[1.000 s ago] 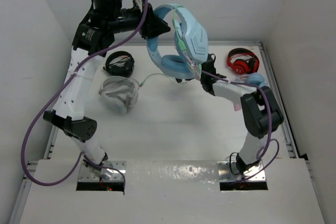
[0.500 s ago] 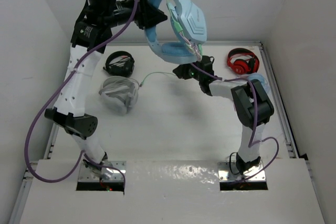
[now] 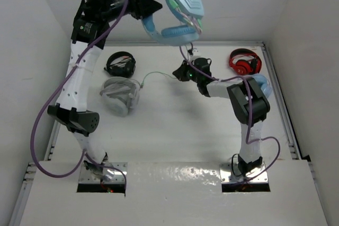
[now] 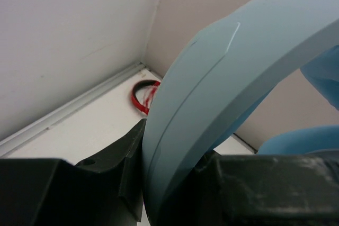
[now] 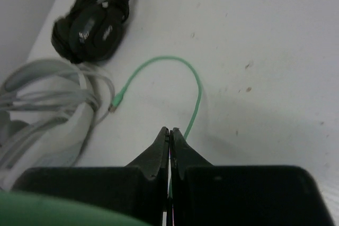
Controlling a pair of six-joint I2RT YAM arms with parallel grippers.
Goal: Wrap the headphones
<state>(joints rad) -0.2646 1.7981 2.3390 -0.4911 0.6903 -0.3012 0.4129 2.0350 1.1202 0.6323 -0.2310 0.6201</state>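
The large light-blue headphones (image 3: pixel 175 9) hang high over the back of the table. My left gripper (image 3: pixel 145 6) is shut on their wide headband (image 4: pixel 212 93), and the jaws of the left gripper (image 4: pixel 177 183) press both sides of it. The thin pale-green cable (image 3: pixel 156 74) drops from the cups and curves over the table to its plug (image 5: pixel 114 107). My right gripper (image 3: pixel 180 73) sits low at the table's middle back. In the right wrist view the right gripper (image 5: pixel 170 130) is shut, and the cable (image 5: pixel 197 86) runs in between its closed fingers.
A black pair of headphones (image 3: pixel 120 63) and a grey-white pair (image 3: pixel 120 95) lie at the back left, near the cable's plug. A red pair (image 3: pixel 244 62) lies at the back right, with a blue-cupped pair (image 3: pixel 258 83) beside the right arm. White walls enclose the table.
My left arm has lifted the headphones higher and further back. The right gripper has slid left along the table and closed from open onto the cable.
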